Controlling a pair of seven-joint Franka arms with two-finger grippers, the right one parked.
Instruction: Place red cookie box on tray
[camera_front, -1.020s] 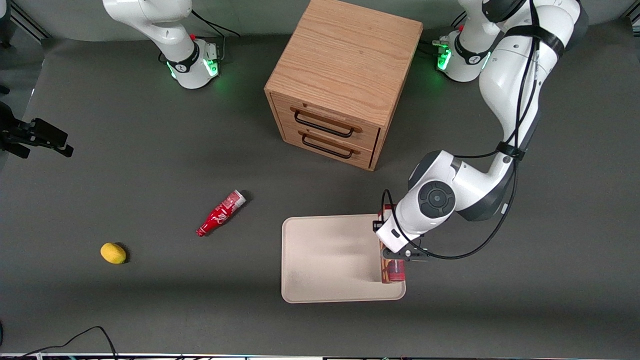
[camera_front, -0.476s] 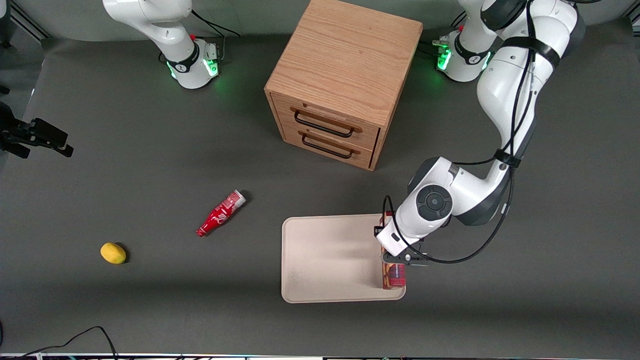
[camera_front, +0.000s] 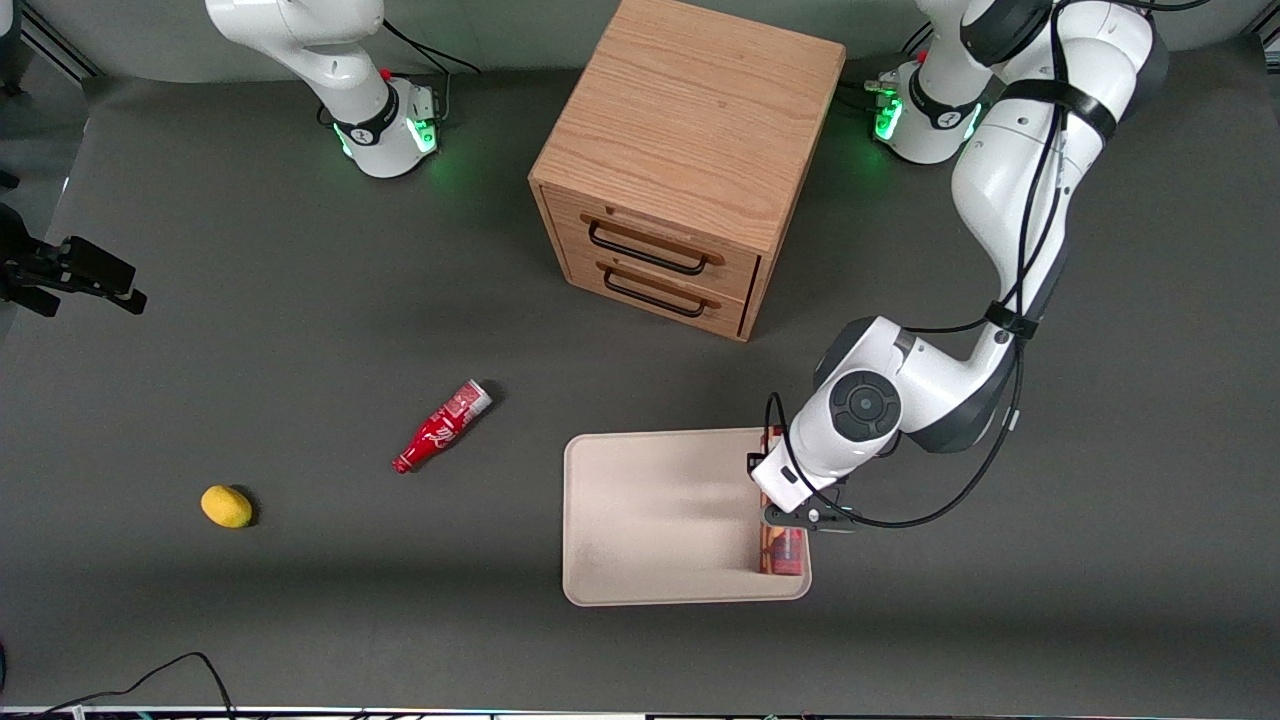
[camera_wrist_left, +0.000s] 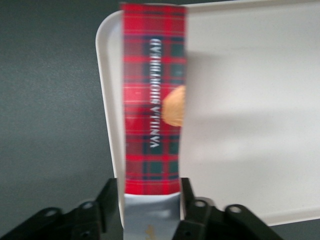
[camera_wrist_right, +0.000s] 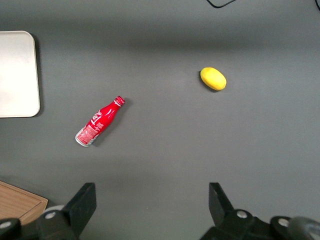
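Gripper (camera_wrist_left: 150, 210) clamps red cookie box (camera_wrist_left: 152, 100) at white end, lengthwise along tray (camera_wrist_left: 250, 100) edge.

I see a wooden drawer cabinet (camera_front: 688, 160), a red bottle (camera_front: 441, 427) lying flat nearer me, and a lemon (camera_front: 226, 506) toward the parked arm's end.

The red cookie box (camera_wrist_left: 152, 100), clamped in the tool (camera_wrist_left: 150, 210), reads "VANILLA" plus an illegible word.

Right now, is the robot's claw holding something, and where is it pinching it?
Yes. The gripper over the tray's edge holds the red cookie box, pinching its white end panel between the two fingers.
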